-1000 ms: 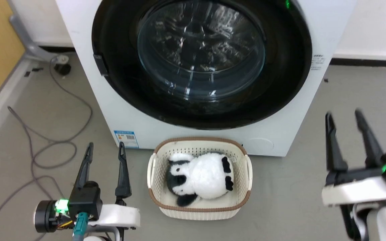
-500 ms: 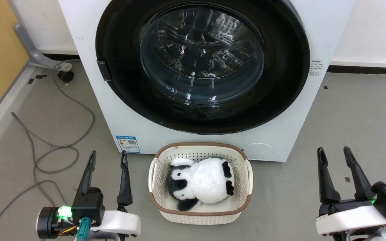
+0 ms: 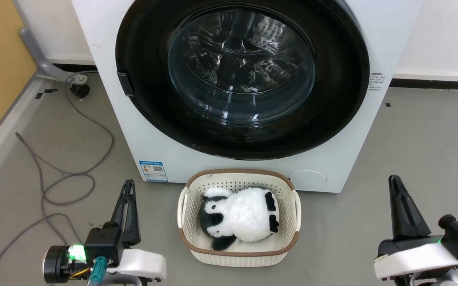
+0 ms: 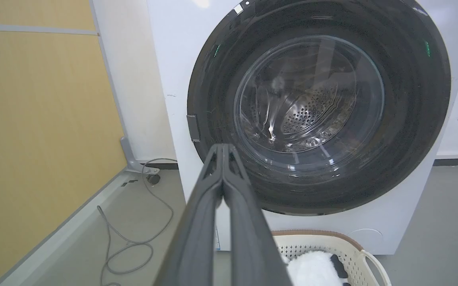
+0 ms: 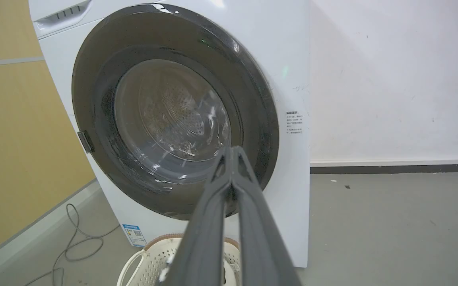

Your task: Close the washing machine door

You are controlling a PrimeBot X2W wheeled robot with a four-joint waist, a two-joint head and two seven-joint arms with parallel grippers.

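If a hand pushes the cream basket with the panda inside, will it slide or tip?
The basket probably slides easily: thin perforated plastic on a smooth floor. Tipping seems unlikely, since it is wide and low. The plush panda looks soft and light, adding little weight.

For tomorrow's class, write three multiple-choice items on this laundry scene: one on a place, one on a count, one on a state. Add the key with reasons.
1. Where does the cream basket stand?
A. On the floor before the washing machine.
B. On top of it.
C. Inside the drum.

2. How many plush toys lie in the basket?
A. None.
B. One.
C. Three.

3. How is the washing machine door?
A. Swung wide open.
B. Lifted off.
C. Shut flat against the front.

Key: 1 A, it sits on the floor at the machine's foot; 2 B, a single panda plush lies in it; 3 C, it lies flush with the white front all round.
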